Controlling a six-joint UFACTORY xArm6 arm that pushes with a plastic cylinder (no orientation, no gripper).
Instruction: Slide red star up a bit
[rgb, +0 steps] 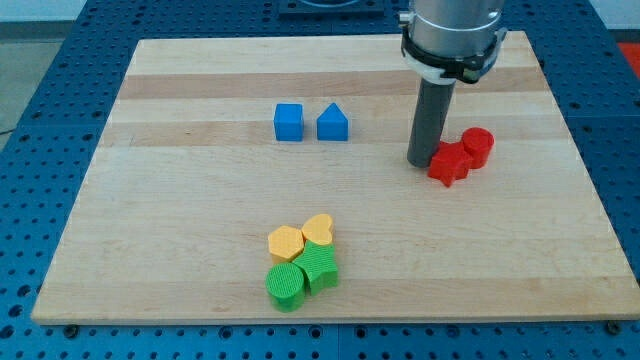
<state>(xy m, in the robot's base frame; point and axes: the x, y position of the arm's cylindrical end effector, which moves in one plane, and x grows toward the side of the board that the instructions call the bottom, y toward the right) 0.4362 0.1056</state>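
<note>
Eight blocks lie on the wooden board (200, 200), and my tip (421, 163) stands among the red pair near the board's right edge, touching or just beside the left side of the red star (449, 164) (being a bare rod, it has nothing to open or clench). Behind the star, toward the right edge, a red cylinder (478, 146) touches it. Toward the top middle sit a blue cube (288, 122) and a blue triangle (332, 124), just apart. Near the bottom edge cluster a yellow hexagon (285, 243), yellow heart (318, 230), green cylinder (285, 285) and green star (320, 268).
</note>
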